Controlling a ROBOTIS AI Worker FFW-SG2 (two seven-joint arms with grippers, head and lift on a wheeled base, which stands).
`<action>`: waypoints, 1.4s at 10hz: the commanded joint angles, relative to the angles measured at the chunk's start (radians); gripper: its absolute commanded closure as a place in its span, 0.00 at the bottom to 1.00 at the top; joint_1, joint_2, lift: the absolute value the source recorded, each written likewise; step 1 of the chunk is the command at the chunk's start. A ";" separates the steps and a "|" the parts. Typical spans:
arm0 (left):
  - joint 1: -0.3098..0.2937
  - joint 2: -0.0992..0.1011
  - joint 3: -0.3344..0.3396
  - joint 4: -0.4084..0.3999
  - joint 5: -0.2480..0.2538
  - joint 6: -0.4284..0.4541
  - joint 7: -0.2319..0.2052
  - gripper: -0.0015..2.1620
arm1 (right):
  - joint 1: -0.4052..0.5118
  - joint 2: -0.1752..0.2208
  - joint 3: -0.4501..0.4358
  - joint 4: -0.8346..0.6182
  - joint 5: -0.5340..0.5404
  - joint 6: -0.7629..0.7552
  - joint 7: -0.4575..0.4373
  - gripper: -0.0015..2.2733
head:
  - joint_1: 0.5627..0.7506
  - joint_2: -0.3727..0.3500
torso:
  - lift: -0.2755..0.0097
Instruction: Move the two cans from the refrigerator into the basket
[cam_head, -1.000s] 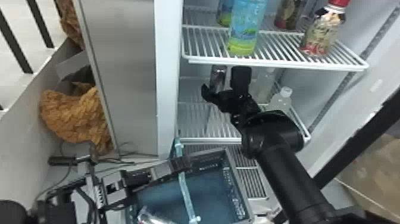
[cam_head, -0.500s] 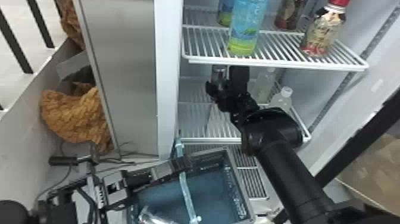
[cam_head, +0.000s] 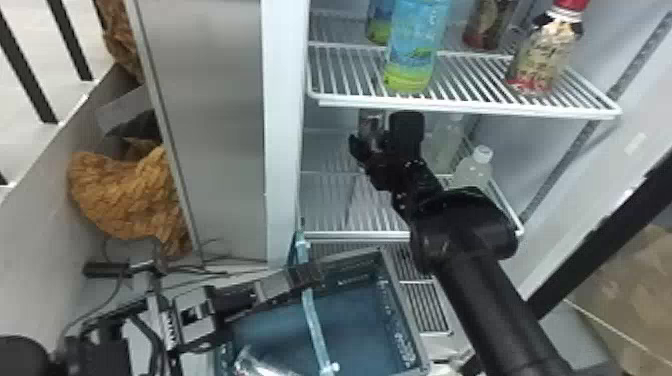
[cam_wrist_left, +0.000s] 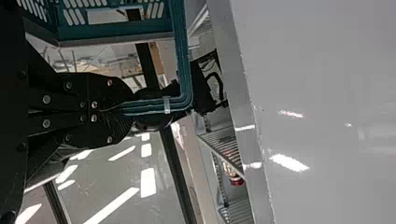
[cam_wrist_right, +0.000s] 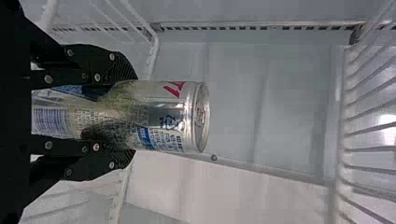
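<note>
Silver metal with red and blue lettering: one can (cam_wrist_right: 161, 100), upright inside the refrigerator (cam_head: 285, 125), below the upper shelf (cam_head: 465, 106); contact between its base and the lower shelf (cam_head: 360, 234) cannot be told. Right gripper (cam_head: 381, 132): black, flat-fingered, clamped on the can, one finger against either side of it; its arm comes in over the right part of the head view. Left gripper (cam_head: 305, 275): black, fingers together on the handle (cam_head: 314, 320), a teal bundle of strands with a clear band round it in the left wrist view. Basket (cam_head: 404, 300): blue-teal inside, grey-rimmed, in front of the refrigerator and lower than the lower shelf, with the handle across its opening. Shiny silver object (cam_head: 257, 366): one, within the basket near its front, cut off by the head view's bottom edge; can-like, its exact form unclear. Upper shelf, white wire, holding: a bottle with blue-green wrap (cam_head: 412, 50); a second of similar colours (cam_head: 378, 25), just behind; a red-capped bottle (cam_head: 542, 57), farther right; a dark-labelled container (cam_head: 489, 22), between and behind. Lower shelf, right part: two pale bottles, one white-capped (cam_head: 472, 172), the other (cam_head: 446, 137) just behind it.
</note>
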 joint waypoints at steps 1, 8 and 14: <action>0.002 -0.001 -0.001 0.000 0.000 0.000 -0.001 0.56 | 0.067 -0.006 -0.023 -0.115 0.014 0.045 0.000 0.56 | 0.70 0.30 | 0.20; 0.005 0.001 -0.003 0.000 -0.006 0.000 -0.001 0.56 | 0.302 -0.064 0.017 -0.484 -0.103 0.182 0.011 0.56 | 0.70 0.29 | 0.20; 0.005 0.007 -0.009 0.005 -0.012 0.005 0.000 0.56 | 0.482 -0.138 0.025 -0.830 -0.181 0.369 0.048 0.56 | 0.70 0.32 | 0.20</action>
